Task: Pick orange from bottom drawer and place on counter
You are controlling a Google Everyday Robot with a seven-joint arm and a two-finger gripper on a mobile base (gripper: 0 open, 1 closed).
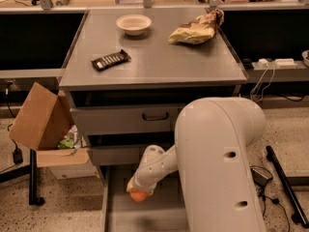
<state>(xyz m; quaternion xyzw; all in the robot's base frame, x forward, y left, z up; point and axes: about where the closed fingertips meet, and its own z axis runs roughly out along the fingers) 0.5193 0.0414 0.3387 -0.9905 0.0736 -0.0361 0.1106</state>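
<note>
Camera view shows the white arm's two-finger gripper [137,191] reaching over the open bottom drawer [141,217], a long grey metal tray running out from the cabinet toward the viewer. Its fingers are clamped on the orange [139,196], a small round bright fruit with no long axis to tell, held well above the drawer floor, well below the broad flat grey metal counter [159,62].

High frontal view, pincer [138,192] above bottom drawer [153,215]
</note>
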